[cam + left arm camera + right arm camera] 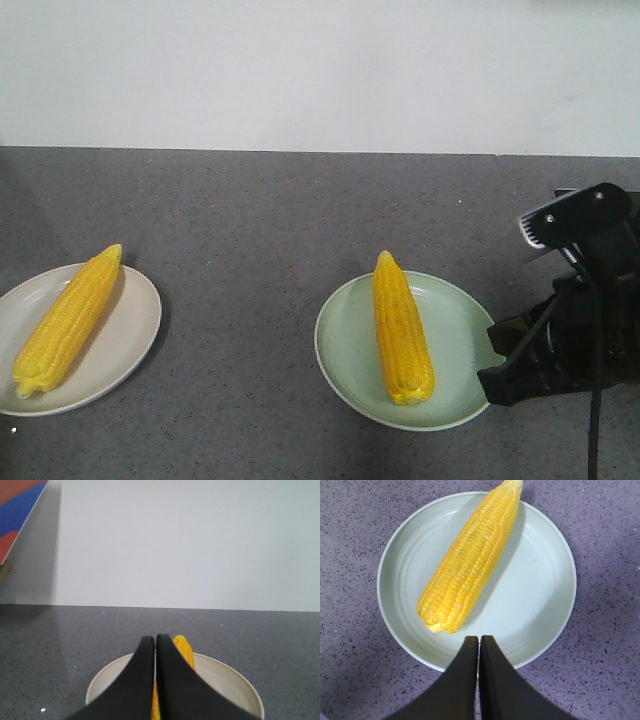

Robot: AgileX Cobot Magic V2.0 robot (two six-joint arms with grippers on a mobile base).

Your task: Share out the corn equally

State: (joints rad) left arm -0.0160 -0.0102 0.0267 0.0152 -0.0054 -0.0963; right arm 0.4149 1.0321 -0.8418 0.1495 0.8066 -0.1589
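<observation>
One cob (402, 328) lies lengthwise on the green plate (455, 345), tip toward the wall; the other cob (67, 320) lies diagonally on the white plate (125, 330). The left gripper (155, 642) and right gripper (479, 641) are both closed and empty.

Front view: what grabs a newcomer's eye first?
Two bright yellow cobs against the dark grey counter: the left corn lies diagonally on a cream plate at the left edge, and the right corn lies lengthwise on a pale green plate right of centre. Next, the black right gripper beside the green plate, its jaws closed and empty.
</observation>
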